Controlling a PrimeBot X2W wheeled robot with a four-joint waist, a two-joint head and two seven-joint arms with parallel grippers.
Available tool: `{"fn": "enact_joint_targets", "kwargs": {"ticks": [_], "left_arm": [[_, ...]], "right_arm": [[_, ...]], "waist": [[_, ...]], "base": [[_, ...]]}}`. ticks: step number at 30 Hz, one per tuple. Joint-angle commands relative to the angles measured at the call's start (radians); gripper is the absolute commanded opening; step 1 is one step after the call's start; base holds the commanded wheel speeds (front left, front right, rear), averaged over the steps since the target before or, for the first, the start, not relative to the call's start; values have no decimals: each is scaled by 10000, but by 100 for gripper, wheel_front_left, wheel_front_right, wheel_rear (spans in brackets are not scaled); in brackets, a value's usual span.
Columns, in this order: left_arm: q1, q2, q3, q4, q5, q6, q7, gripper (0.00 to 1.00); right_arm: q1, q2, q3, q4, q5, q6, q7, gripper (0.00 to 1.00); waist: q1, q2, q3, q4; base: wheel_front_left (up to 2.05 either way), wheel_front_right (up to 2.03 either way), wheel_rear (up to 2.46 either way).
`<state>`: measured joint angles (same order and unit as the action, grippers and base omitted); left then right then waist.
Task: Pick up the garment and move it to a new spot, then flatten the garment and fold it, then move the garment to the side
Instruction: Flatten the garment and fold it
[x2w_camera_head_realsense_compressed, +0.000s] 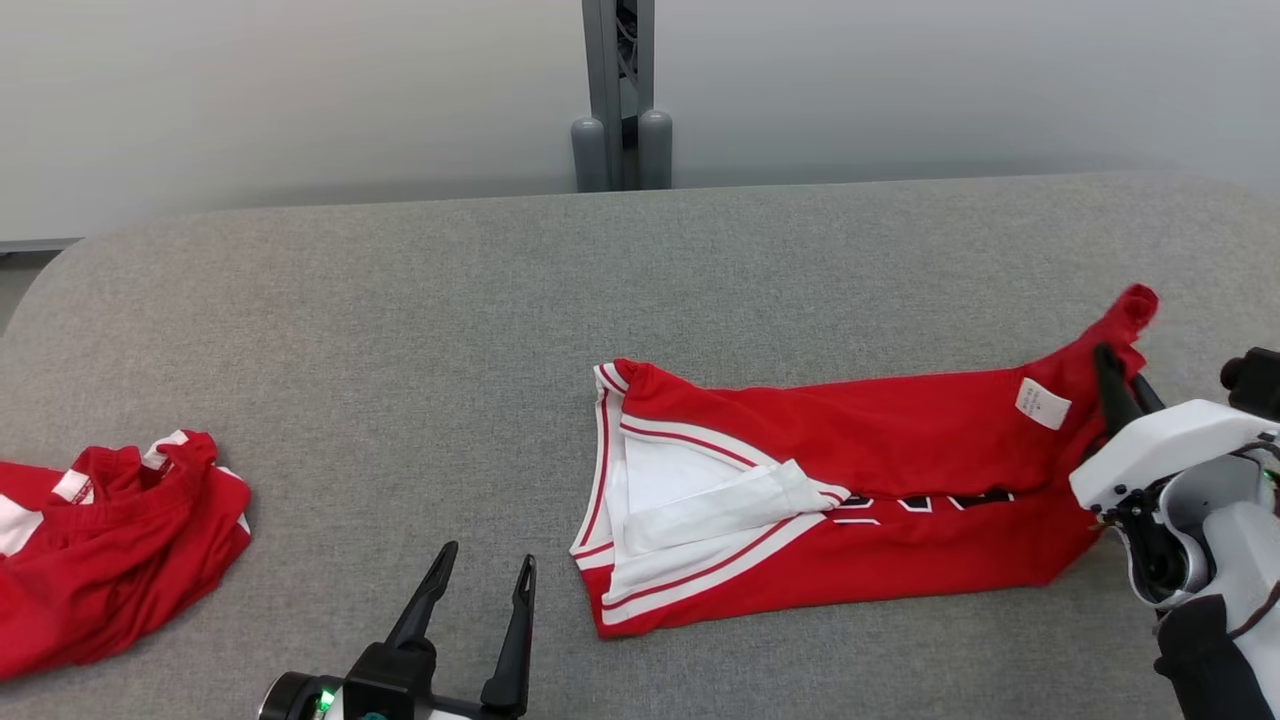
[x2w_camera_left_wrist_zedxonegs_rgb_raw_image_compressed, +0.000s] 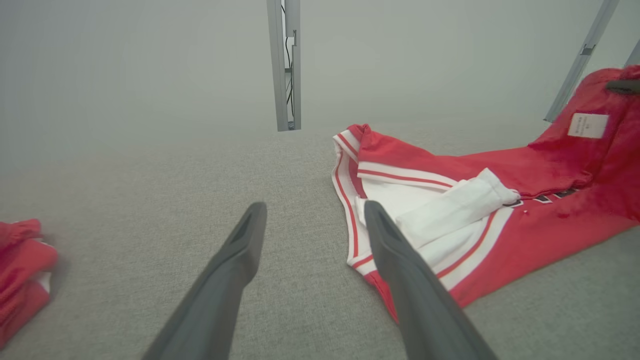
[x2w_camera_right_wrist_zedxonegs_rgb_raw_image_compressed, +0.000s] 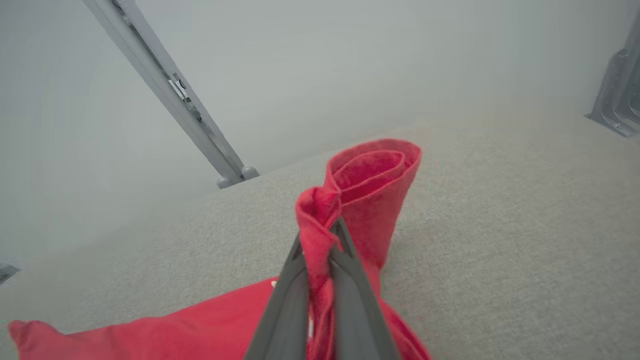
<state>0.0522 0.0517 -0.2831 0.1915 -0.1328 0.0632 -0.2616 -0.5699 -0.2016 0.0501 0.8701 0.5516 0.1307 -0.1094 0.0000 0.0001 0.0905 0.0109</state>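
Grey padded surface (x2w_camera_head_realsense_compressed: 400, 300). Right gripper (x2w_camera_head_realsense_compressed: 1118, 375) clamps garment (x2w_camera_head_realsense_compressed: 850, 440) corner on a thin bite; tugging may slip it. Left gripper (x2w_camera_head_realsense_compressed: 489, 556) wide, empty, white-trimmed end just rightward.

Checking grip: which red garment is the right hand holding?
The long folded garment, its corner pinched by the right hand; the crumpled garment lies apart, left.
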Motion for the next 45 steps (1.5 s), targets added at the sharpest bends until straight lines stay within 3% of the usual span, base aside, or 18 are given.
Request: {"fn": "enact_joint_targets", "kwargs": {"ticks": [1,6,10,18,22,31,44,45], "left_arm": [[-10,32,-4,2,-59,70,-35,100],[-49,25,-47,-25,-100,71,-35,100],[-71,21,-44,-16,-190,113,-36,100],[-321,40,-326,41,129,181,-36,100],[-401,32,-385,107,91,170,-36,100],[-421,13,-525,193,-52,205,-36,100],[-482,6,-689,248,-206,299,-36,100],[-480,7,-688,247,-233,304,-36,100]], "right_arm": [[338,-7,226,-691,240,-1,204,0],[998,192,827,-2586,370,0,790,0],[1269,487,1142,-3430,146,0,1176,0],[1321,1336,1483,-4272,-512,0,1711,0],[1265,1471,1953,-4229,-746,0,1834,0],[1141,1484,3006,-3533,31,0,1556,0],[671,1488,4459,-1554,903,0,1016,0],[627,1490,4585,-1469,1025,0,970,29]], "waist": [[0,-1,-46,23],[0,-1,-64,176],[0,-1,-21,353],[0,-1,182,1139],[0,-1,253,1719],[0,-1,292,2648],[0,-1,342,3136],[0,-1,337,3132]], "base": [[0,0,0],[0,0,0],[0,0,0],[0,0,0],[0,0,0],[0,0,0],[0,0,0],[0,0,0]]}}
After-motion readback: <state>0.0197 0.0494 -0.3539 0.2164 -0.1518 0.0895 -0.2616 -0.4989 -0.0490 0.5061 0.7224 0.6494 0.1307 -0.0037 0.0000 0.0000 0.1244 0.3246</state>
